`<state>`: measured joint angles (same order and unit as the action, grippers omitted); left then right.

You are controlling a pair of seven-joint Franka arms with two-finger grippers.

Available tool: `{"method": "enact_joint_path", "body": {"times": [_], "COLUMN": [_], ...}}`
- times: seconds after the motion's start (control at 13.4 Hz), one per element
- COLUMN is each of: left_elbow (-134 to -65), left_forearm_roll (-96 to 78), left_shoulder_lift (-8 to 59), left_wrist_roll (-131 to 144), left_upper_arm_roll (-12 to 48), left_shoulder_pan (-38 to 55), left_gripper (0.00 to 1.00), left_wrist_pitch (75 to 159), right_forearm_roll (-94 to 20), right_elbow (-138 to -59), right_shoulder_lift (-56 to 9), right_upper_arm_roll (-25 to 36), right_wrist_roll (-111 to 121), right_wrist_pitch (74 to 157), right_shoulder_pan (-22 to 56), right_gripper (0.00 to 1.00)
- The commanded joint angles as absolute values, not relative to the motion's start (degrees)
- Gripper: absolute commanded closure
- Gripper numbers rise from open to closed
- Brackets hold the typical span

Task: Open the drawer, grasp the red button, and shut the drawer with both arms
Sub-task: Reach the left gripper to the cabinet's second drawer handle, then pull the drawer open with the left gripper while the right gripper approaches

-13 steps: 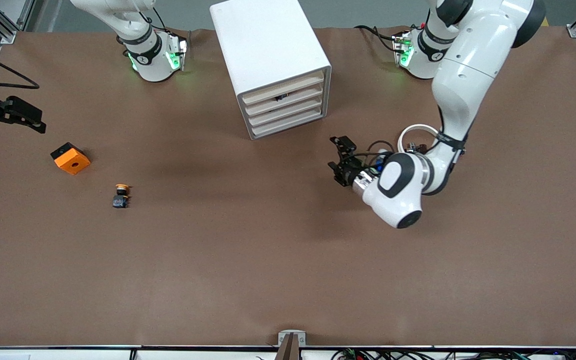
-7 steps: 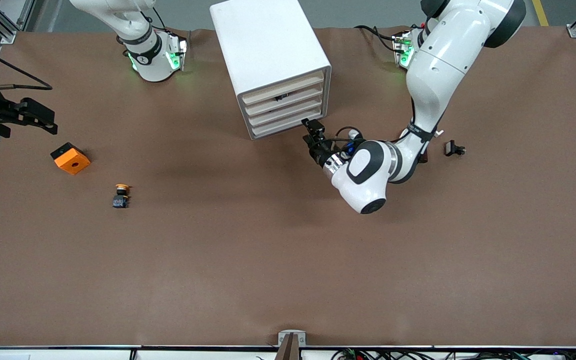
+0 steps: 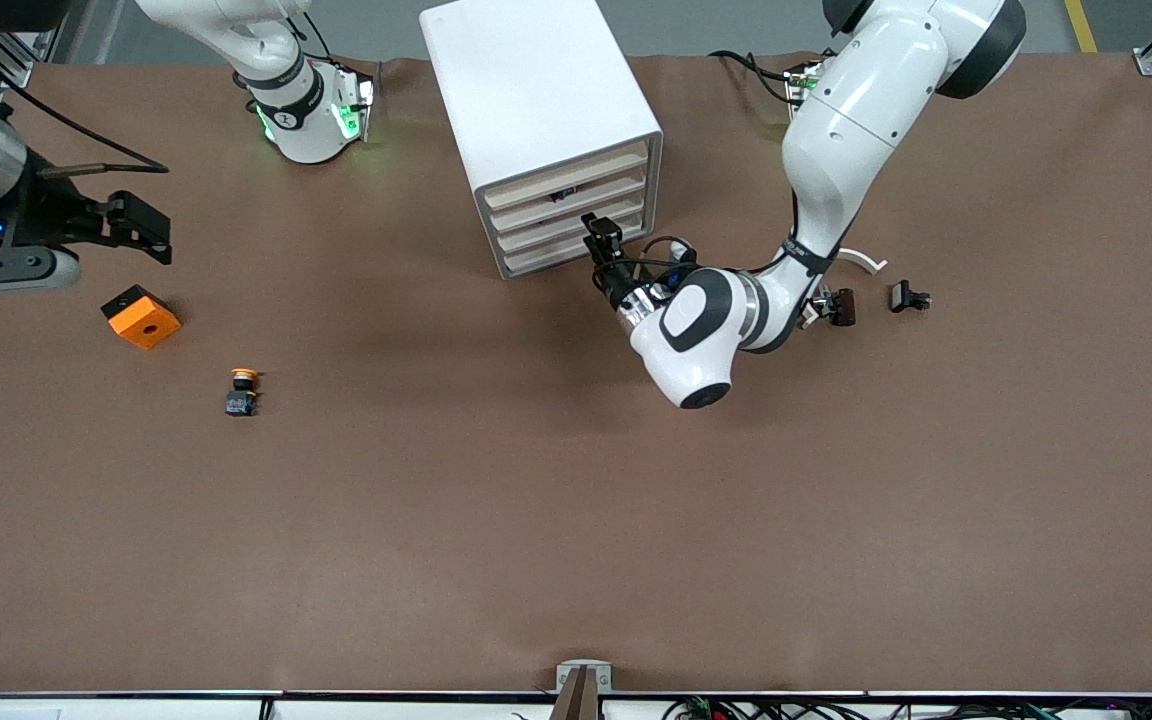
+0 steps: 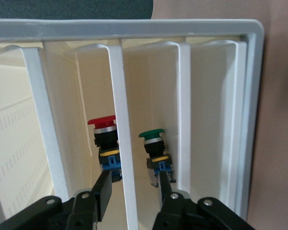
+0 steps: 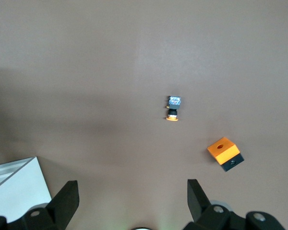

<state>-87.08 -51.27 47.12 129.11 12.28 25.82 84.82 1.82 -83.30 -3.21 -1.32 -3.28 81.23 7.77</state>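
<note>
Fingers spread, my left pincer [image 3: 600,238] sits right at the cabinet [image 3: 542,120] front, one fingertip on each side of a drawer [image 4: 119,120] front strip in my left wrist view. My right pincer [image 3: 136,228] is moving, also spread and holding nothing, over the table [image 3: 496,500] at the right arm's end, above the orange cube [image 3: 141,316].

I judge the strip stiff, thin and smooth, so I should pinch it squarely across its edge and pull straight out, or my fingers may slip off. The tray looks light and should slide easily.

Inside, the red-capped button [image 4: 104,141] stands in the slot beside that strip; a green-capped button [image 4: 154,151] stands in the neighbouring slot. The button looks small, hard and light, best taken across its black-and-blue body below the cap. A yellow-capped button [image 3: 242,391] lies on the open table, nearer the camera than the cube.
</note>
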Motion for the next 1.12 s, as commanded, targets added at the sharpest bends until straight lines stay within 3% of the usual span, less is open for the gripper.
{"method": "enact_joint_path", "body": {"times": [0.0,0.37,0.45,0.6,0.67,1.04], "left_elbow": [-86.0,-86.0,-86.0,-86.0,-85.9,-85.4], "left_forearm_roll": [-52.5,-52.5,-52.5,-52.6,-52.6,-54.1], "left_shoulder_lift": [47.9,48.5,48.7,49.2,49.5,49.2], "left_wrist_roll": [130.4,130.4,130.4,130.5,130.5,130.7], "left_upper_arm_roll": [12.0,12.0,12.0,12.0,12.0,11.6], "left_shoulder_pan": [27.6,29.7,29.7,29.8,29.7,29.0], "left_gripper": [0.57,0.68,0.73,0.94,0.98,1.00], "left_wrist_pitch": [82.6,82.6,82.6,82.6,82.6,82.7], "right_forearm_roll": [1.5,0.4,-0.6,-3.1,-3.9,-4.0], "right_elbow": [-81.9,-82.4,-82.4,-82.4,-82.4,-82.5], "right_shoulder_lift": [-3.6,-3.6,-3.6,-3.8,-3.9,-4.0], "right_upper_arm_roll": [-1.1,-1.2,-1.2,-1.1,-1.1,-1.2], "right_wrist_roll": [-11.4,-21.1,-21.4,-23.9,-25.3,-33.4], "right_wrist_pitch": [79.1,78.9,78.9,79.0,79.0,79.3], "right_shoulder_pan": [11.8,16.7,16.8,16.8,16.8,20.8], "right_gripper": [0.00,0.00,0.00,0.00,0.00,0.00]}}
